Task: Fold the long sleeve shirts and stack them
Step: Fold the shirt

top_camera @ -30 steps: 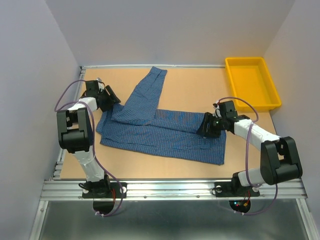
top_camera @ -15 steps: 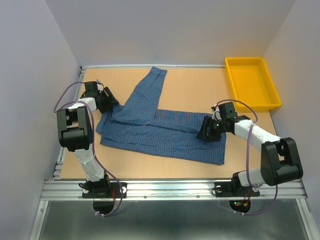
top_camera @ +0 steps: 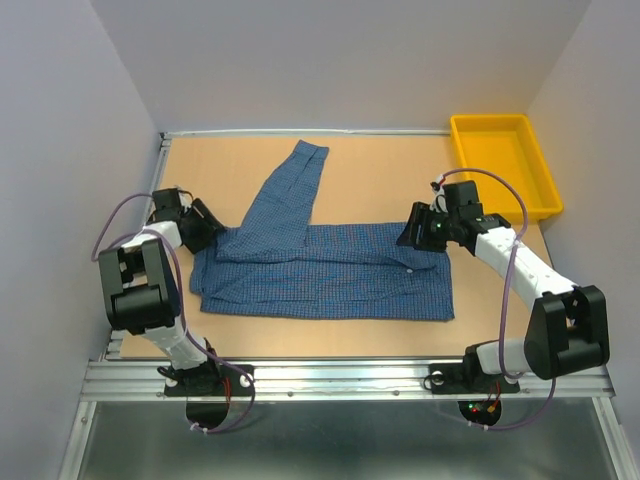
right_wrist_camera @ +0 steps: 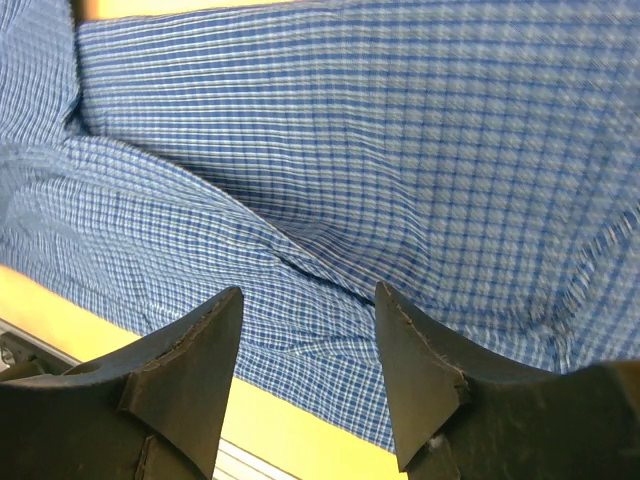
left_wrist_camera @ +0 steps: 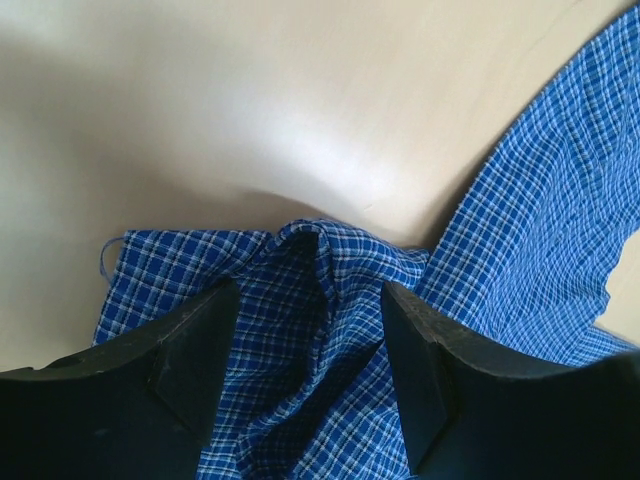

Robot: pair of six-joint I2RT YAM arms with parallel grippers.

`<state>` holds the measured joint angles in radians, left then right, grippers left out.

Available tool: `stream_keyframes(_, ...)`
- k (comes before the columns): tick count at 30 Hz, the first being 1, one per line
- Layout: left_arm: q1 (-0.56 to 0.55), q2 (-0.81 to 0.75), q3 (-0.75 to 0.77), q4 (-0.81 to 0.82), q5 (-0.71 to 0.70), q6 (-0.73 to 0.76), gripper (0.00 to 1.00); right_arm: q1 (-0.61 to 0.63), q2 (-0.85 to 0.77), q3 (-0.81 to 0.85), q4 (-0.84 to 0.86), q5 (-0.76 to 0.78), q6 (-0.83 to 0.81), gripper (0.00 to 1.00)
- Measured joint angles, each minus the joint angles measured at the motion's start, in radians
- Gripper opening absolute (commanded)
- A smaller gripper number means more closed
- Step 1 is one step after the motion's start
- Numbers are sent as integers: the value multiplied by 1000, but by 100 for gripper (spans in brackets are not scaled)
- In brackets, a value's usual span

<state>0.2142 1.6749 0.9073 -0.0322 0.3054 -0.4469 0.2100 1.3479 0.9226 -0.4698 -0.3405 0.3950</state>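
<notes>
**one blue checked shirt, laid out across table, a gripper at each end**

blue checked shirt [top_camera: 330, 272]: spread flat as a long band across the middle of the table [top_camera: 380, 180], running left to right. one sleeve [top_camera: 300, 185] angled off from the left part toward the far edge, cuff near the far rail. cloth mostly smooth, with light creases on the left part.

left gripper [top_camera: 207, 226]: low at the shirt's left end, on the far corner. in the left wrist view, fingers [left_wrist_camera: 190, 360] spread apart, with a raised pleat of checked cloth [left_wrist_camera: 320, 260] bunched in the gap; bare table just beyond.

right gripper [top_camera: 416, 232]: raised above the shirt's far right corner. in the right wrist view, fingers [right_wrist_camera: 185, 360] spread wide over flat cloth [right_wrist_camera: 400, 150], nothing pinched; a soft fold running across below.

yellow bin [top_camera: 505, 165]: at the table's far right corner, well apart from the shirt.
</notes>
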Motion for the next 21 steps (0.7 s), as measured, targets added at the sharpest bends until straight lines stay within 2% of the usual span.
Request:
stream_keyframes(5,85,-152,-121,-68,-48,-5,71,0,-1,-2,5,1,-6,61)
stream_keyframes(10,130,-270,-129,-113,-84,5,72,0,-12,-2,6,2,-29,61)
stream_keyframes(14,48,-330,-52,-95,-63,45,74,0,-16,-2,6,1,-52,62)
stream_keyframes(21,-172,-162,228,-8,-47,157,74,0,-27,-2,7,3,-67,66)
